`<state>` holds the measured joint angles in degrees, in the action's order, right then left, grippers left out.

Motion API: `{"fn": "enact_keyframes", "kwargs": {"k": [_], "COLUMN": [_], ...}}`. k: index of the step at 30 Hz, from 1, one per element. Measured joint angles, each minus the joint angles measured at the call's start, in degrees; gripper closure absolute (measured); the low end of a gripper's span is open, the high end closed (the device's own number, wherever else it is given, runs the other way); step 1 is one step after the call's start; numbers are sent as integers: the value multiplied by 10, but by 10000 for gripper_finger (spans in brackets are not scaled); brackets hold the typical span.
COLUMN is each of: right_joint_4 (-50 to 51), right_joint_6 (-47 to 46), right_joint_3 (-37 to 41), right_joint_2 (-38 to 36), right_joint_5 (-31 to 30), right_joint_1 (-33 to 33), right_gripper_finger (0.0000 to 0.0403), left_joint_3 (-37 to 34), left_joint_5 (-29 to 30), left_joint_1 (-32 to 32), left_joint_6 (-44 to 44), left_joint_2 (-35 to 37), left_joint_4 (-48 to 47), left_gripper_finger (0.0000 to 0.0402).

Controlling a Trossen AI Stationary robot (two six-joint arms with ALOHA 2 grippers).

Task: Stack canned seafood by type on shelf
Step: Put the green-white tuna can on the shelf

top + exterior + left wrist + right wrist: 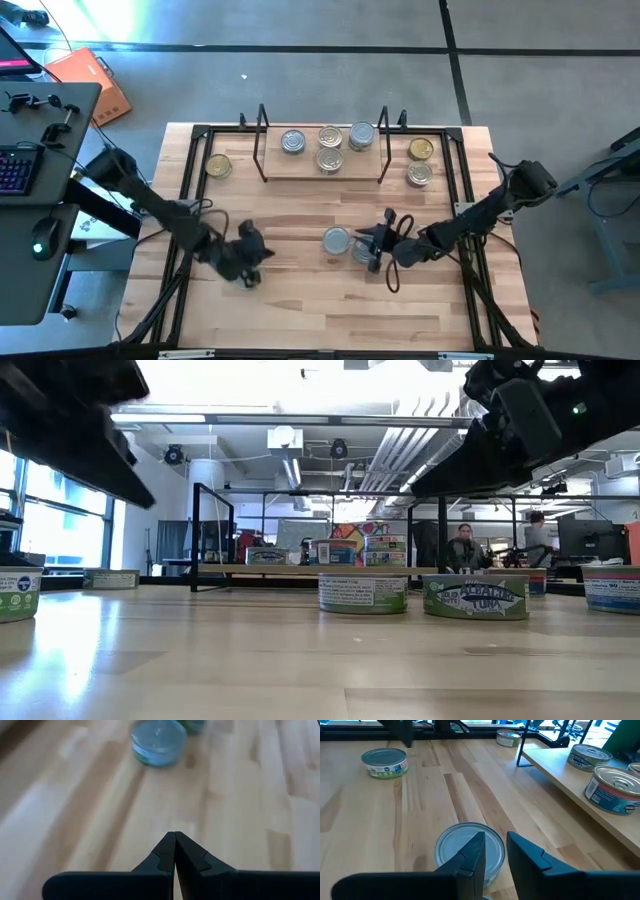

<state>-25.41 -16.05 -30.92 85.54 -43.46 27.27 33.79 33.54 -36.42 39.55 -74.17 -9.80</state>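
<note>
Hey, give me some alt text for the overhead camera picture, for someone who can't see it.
Seen from above, the right gripper hovers over a silver-topped tin on the wooden table, another tin beside it. The left gripper moves nearby, shut. Four tins sit on the shelf, with more tins on the table at either end of it.

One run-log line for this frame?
left gripper: shut, empty, over table | right gripper: slightly open above tin | shelf: four tins

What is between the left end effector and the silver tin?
Only bare table, in the left wrist view, from the end effector to the tin.
</note>
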Motion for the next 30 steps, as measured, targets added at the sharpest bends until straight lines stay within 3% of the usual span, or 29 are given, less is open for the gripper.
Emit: {"fn": "enact_keyframes", "kwargs": {"k": [9,16,22,27,30], "right_joint_4": [-1,-2,-6,-15,-33], "right_joint_6": [-4,-4,-4,-4,16], "right_joint_3": [0,0,-1,-1,-1], "right_joint_2": [0,0,0,0,0], "right_joint_5": [0,0,0,10,67], "right_joint_1": [0,-1,-10,-22,-33], "right_gripper_finger": [332,332,332,331,331], "left_joint_3": [189,197,130,53,20], "left_joint_5": [-15,-30,-26,36,72], "left_joint_1": [-130,-237,-258,-220,-183], "left_joint_6": [257,548,611,539,456], "left_joint_2": [-115,-138,-139,-136,-136], "left_joint_4": [-318,-433,-364,-202,-113], "left_gripper_finger": [401,401,401,402,402]}}
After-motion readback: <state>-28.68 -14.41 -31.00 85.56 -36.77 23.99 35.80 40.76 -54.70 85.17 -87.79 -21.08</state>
